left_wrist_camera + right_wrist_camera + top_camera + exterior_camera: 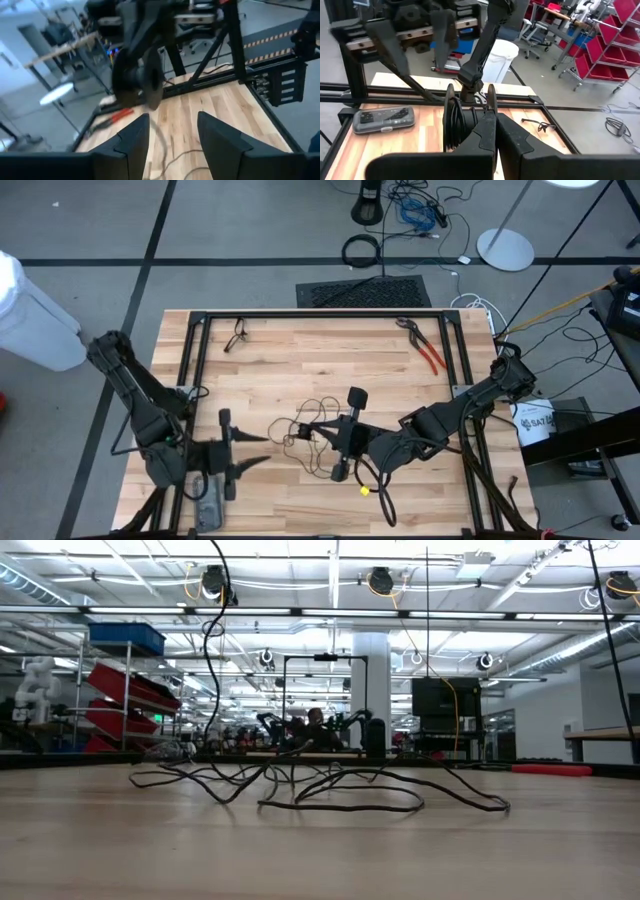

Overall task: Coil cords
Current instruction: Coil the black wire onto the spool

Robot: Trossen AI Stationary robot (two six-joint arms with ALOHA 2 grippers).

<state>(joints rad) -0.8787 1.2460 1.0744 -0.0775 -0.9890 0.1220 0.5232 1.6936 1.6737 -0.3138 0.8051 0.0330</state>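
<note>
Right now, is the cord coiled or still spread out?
Spread out: the cord lies in loose, untidy loops across the table, beside the right gripper.

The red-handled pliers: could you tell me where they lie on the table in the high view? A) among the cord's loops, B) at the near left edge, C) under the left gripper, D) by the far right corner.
D: the red-handled pliers lie by the table's far right corner, away from the cord and both arms.

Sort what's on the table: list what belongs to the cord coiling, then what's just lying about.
Job: thin black cord, loose on the wooden table; spool; shut right gripper; open left gripper.

Lying about: red-handled pliers; small dark hand tool; grey plastic case.
</note>
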